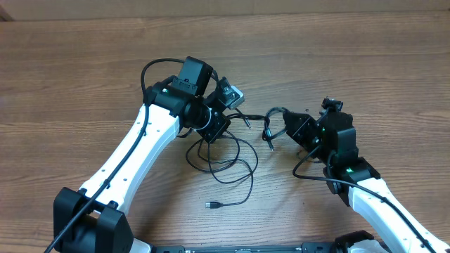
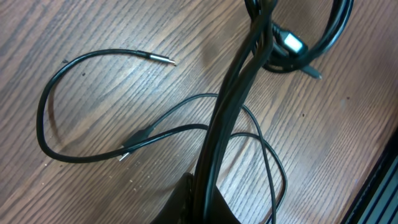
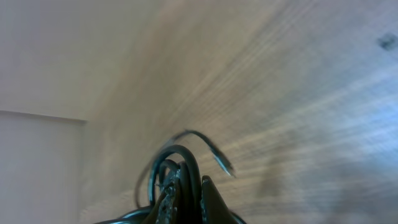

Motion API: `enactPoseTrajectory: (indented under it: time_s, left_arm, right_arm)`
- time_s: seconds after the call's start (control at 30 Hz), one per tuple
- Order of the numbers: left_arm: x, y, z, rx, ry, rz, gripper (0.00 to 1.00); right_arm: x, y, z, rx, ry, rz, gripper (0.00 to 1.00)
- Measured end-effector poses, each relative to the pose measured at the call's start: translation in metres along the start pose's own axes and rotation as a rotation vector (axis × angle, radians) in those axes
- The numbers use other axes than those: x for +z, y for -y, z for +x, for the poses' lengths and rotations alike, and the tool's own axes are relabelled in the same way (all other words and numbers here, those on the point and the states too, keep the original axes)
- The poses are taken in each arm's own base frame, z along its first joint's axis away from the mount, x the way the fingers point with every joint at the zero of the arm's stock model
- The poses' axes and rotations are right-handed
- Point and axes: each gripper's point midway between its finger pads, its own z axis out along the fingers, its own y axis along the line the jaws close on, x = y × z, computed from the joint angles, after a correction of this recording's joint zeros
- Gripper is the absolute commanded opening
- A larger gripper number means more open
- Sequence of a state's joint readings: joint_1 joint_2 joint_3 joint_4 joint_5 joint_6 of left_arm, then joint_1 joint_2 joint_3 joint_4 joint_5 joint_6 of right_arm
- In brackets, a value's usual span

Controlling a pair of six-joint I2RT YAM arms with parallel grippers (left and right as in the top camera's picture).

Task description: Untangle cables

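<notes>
Pull-apart step: left end effector (image 1: 218, 128) and right end effector (image 1: 298, 128) each pinch cables (image 1: 268, 132) mid-frame; next likely needs the right one to open and let go.

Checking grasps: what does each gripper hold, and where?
Both hold the cables: left gripper on a mid-length bundle of strands, right gripper on a loop.

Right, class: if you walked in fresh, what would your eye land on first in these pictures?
The two white arms meet mid-table, with the left gripper and right gripper each apparently clamped on the black cables. Loose loops sprawl over the wooden table below the left gripper. One plug lies free, nearer the robot's base.
</notes>
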State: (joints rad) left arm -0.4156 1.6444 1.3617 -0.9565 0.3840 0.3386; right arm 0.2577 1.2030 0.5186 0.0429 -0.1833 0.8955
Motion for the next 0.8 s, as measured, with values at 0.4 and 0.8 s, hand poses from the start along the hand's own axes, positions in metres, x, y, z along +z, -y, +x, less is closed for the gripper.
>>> enactPoseTrajectory:
  time_s: [0.4,0.8]
  left_arm:
    - [0.002,0.010,-0.002,0.001,0.012,0.056,0.04]
    - [0.001,0.017,-0.004,-0.017,0.022,0.103,0.04]
  right_arm:
    - [-0.002,0.018,0.013,0.020,-0.053,0.073,0.04]
    - [-0.003,0.030,0.017,0.024,-0.067,0.126,0.21]
